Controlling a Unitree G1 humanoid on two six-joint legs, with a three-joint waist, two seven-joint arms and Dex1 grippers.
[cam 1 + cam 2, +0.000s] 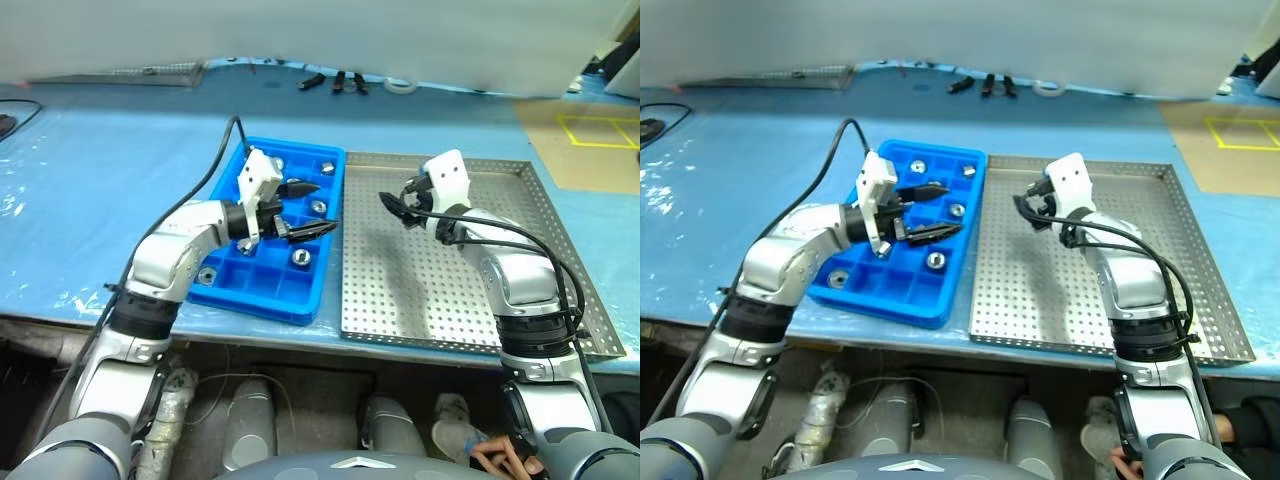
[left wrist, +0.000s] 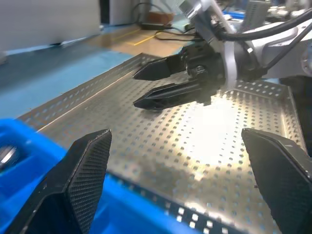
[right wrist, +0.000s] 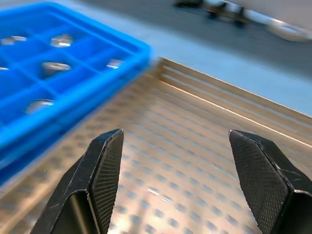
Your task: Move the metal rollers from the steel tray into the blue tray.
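The blue tray lies left of the steel tray, and the two touch side by side. Several metal rollers rest in the blue tray's compartments, one to a cell, and they also show in the right wrist view. My left gripper hovers open over the blue tray's right half and points toward the steel tray. My right gripper hangs open, with nothing between its fingers, above the steel tray's far left part, close to the blue tray's edge. The left wrist view shows the right gripper over the perforated sheet.
A blue cover lies over the table. Black tools and a tape roll lie along the far edge. Brown board with yellow tape sits at the back right. A black cable trails from my left arm.
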